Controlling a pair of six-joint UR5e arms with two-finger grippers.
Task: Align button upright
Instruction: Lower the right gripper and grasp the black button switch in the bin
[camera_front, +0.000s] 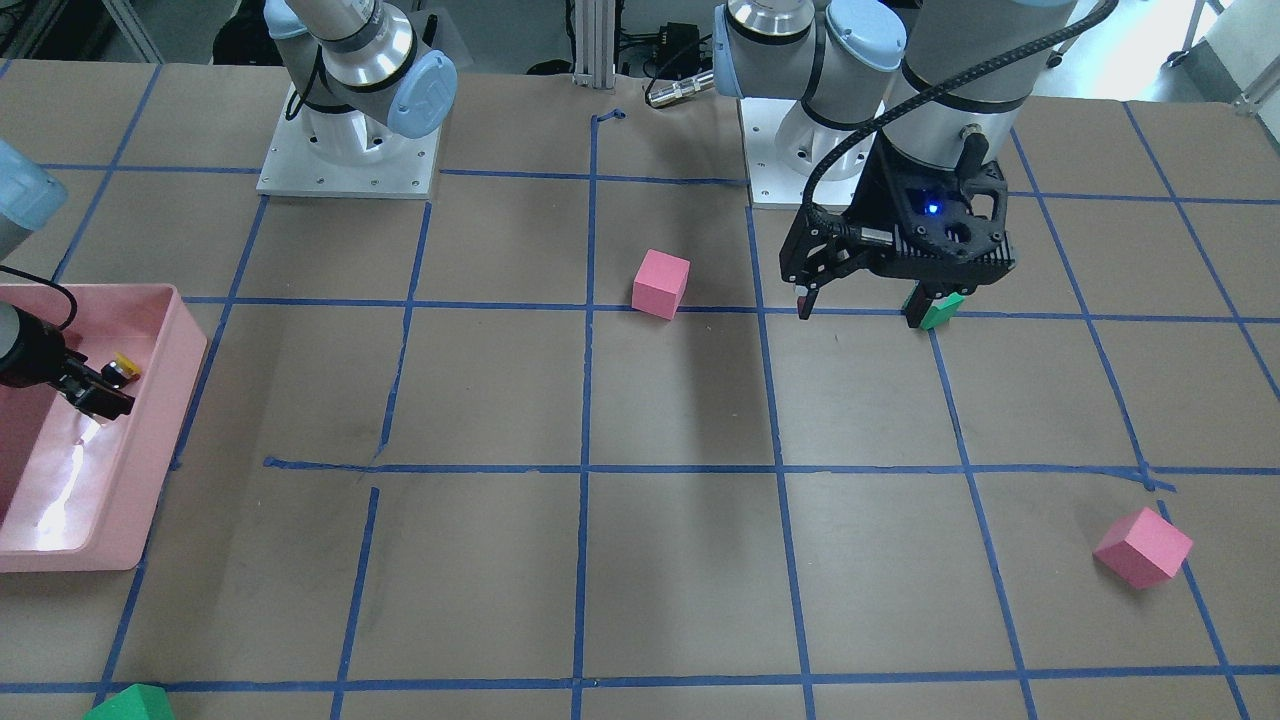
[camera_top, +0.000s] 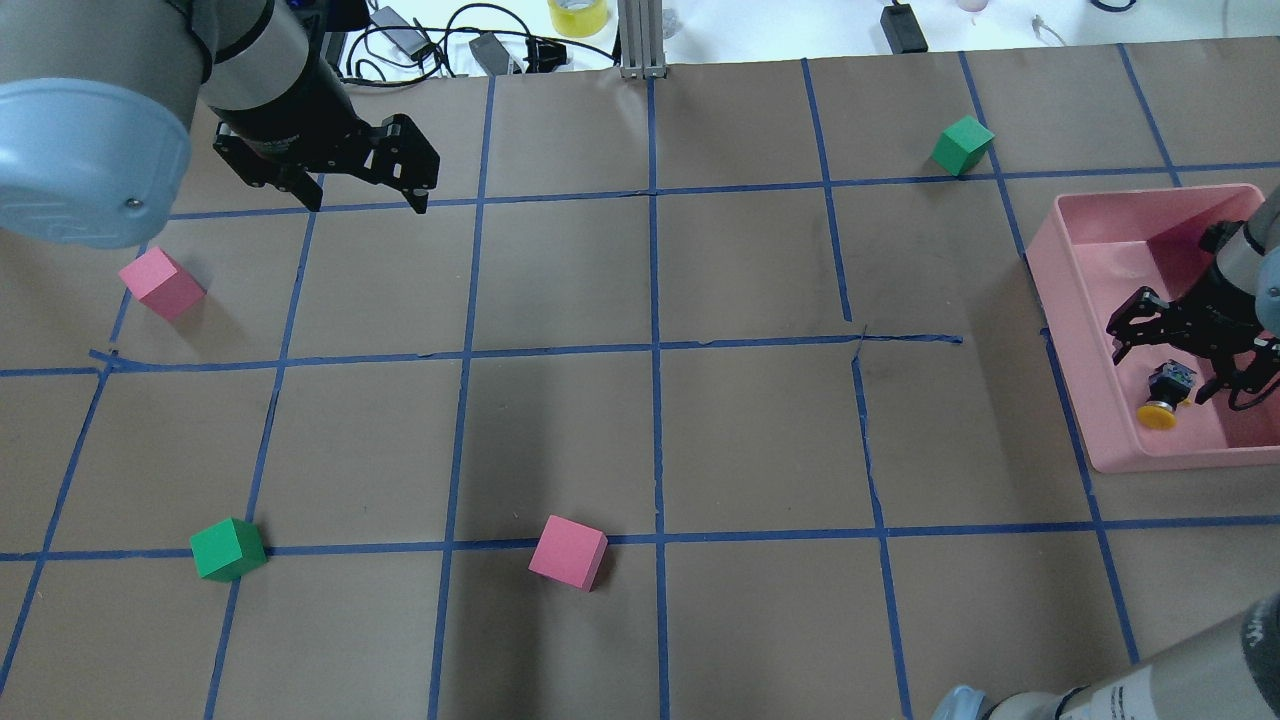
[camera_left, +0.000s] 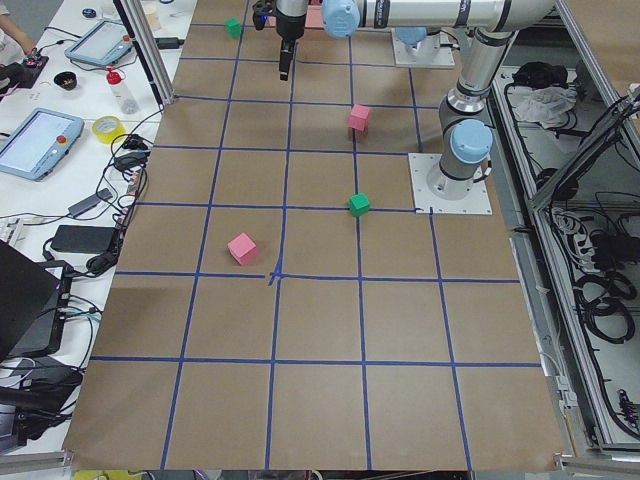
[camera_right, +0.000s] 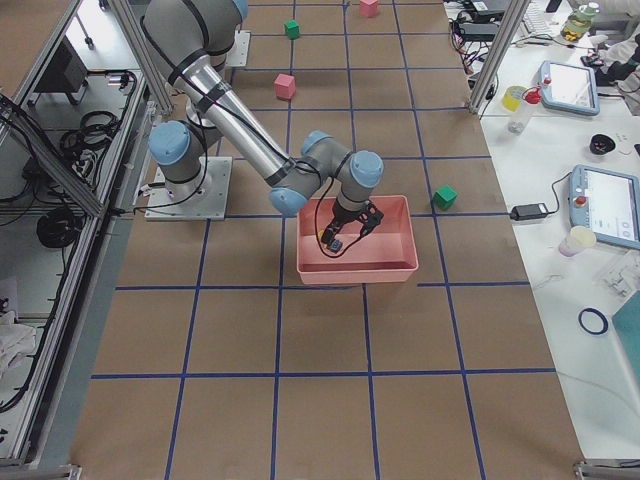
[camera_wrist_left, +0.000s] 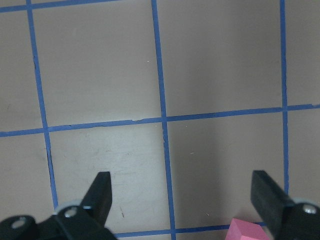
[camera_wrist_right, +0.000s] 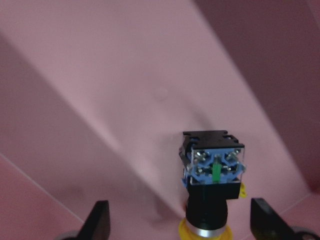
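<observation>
The button (camera_top: 1166, 392) lies in the pink bin (camera_top: 1150, 462) on its side, not upright. In the right wrist view the button (camera_wrist_right: 212, 182) shows its blue terminal end, with the cap below. My right gripper (camera_top: 1185, 360) is open inside the bin, its fingers on either side of the button and apart from it (camera_wrist_right: 182, 225). My left gripper (camera_top: 365, 200) is open and empty above the table at the far left, and it also shows in the left wrist view (camera_wrist_left: 182, 200).
A pink cube (camera_top: 160, 283) lies near the left gripper and another pink cube (camera_top: 568, 551) near the table's middle back. One green cube (camera_top: 228, 548) is at the back left, another green cube (camera_top: 962, 145) beyond the bin. Blue tape lines grid the table.
</observation>
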